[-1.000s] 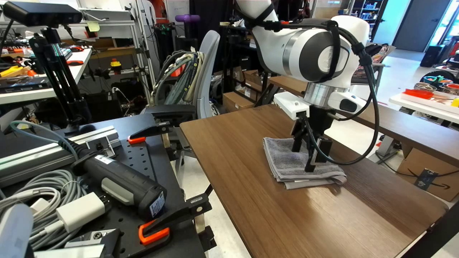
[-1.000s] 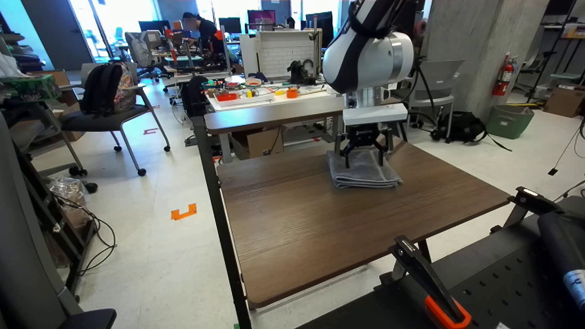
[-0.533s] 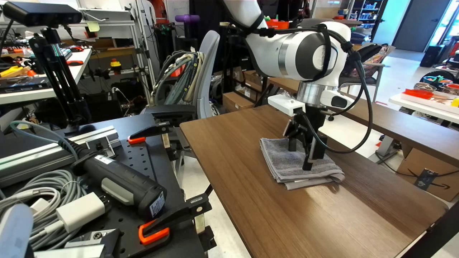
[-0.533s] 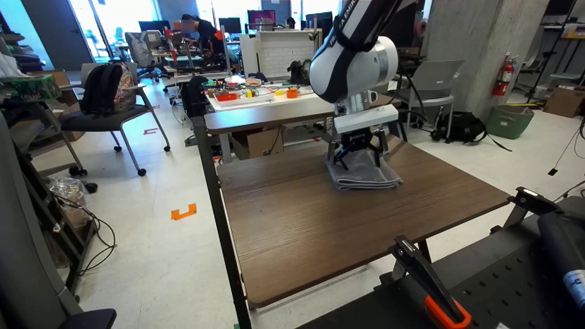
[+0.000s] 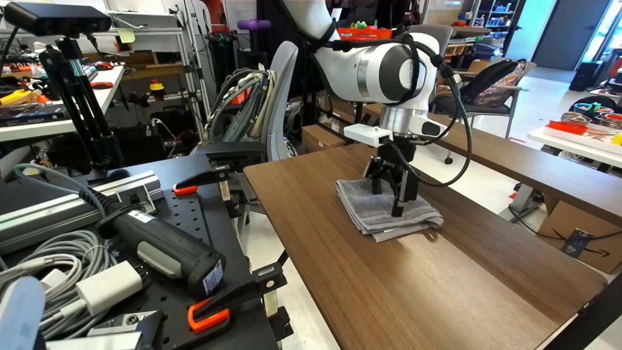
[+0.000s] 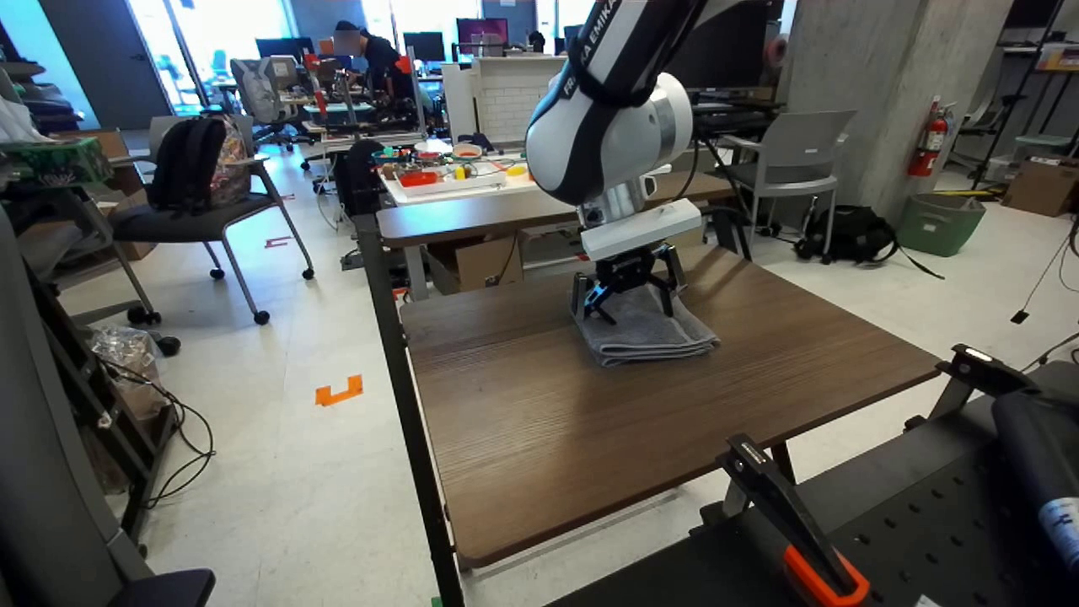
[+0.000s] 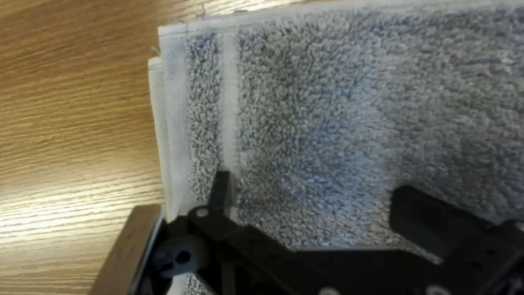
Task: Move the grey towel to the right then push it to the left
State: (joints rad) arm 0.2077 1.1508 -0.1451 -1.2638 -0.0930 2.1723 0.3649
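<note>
The grey towel (image 5: pixel 362 209) lies folded in layers on the brown wooden table (image 5: pixel 437 296). It also shows in an exterior view (image 6: pixel 653 337) and fills most of the wrist view (image 7: pixel 319 102). My gripper (image 5: pixel 387 200) points down over the towel with its fingers spread wide. In an exterior view the gripper (image 6: pixel 636 315) has both tips down on the towel's top. In the wrist view the gripper (image 7: pixel 311 188) has one fingertip near the towel's pale stripe and the other well to the right. Flat towel lies between the fingers, not pinched.
A black pegboard bench (image 5: pixel 194 233) with orange-tipped clamps (image 5: pixel 209 316) and a dark handheld tool (image 5: pixel 160 248) stands beside the table. A second tabletop (image 5: pixel 515 165) runs along the far side. A black post (image 6: pixel 413 421) stands at a table edge. A grey chair (image 5: pixel 282 97) is near the table's corner.
The gripper has turned a little and moved leftward in both exterior views. The towel has slid leftward with it, mostly in the last half second. The fingers have stayed spread.
</note>
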